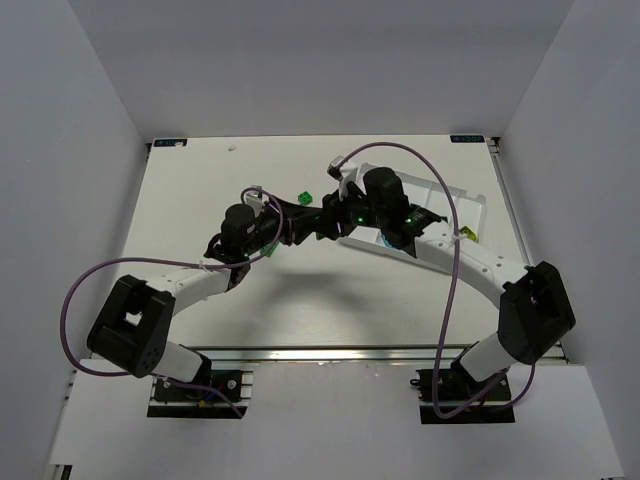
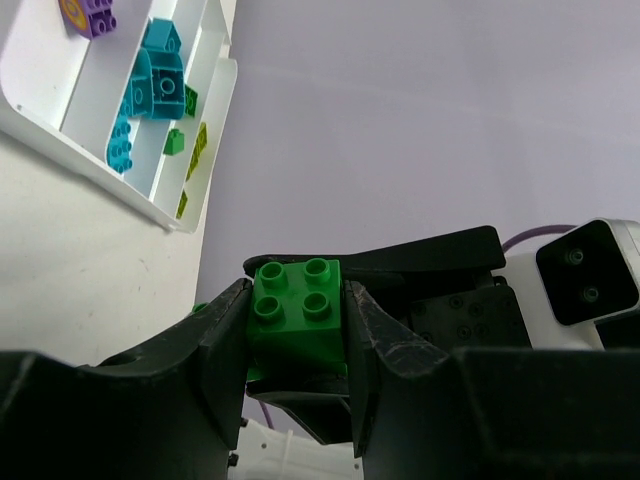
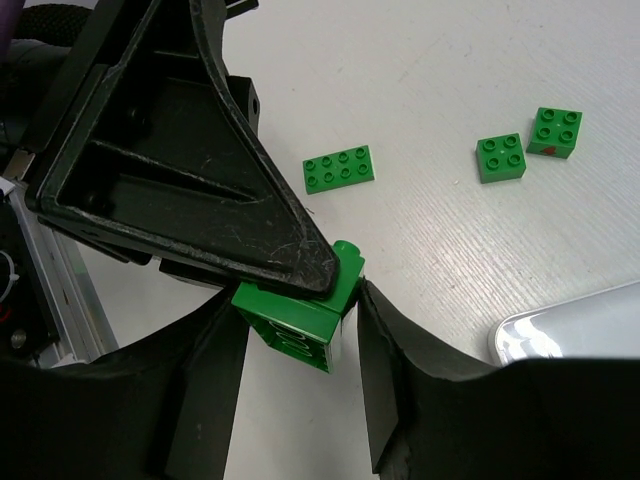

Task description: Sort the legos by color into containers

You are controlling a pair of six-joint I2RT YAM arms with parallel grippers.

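My left gripper (image 2: 298, 335) is shut on a green two-by-two lego (image 2: 298, 315), held above the table near the middle (image 1: 300, 228). My right gripper (image 3: 300, 390) meets it there, jaws shut on the same lego (image 3: 295, 305). The left gripper's finger (image 3: 200, 170) lies over the lego in the right wrist view. The white tray (image 2: 90, 170) holds purple legos (image 2: 92, 15), teal legos (image 2: 150, 85) and green and yellow-green legos (image 2: 190, 140) in separate compartments.
Three loose green legos lie on the table: a long one (image 3: 340, 168) and two small ones (image 3: 501, 158), (image 3: 555, 132). One green lego (image 1: 307, 196) shows behind the grippers. The tray (image 1: 470, 200) sits at the right rear. White walls surround the table.
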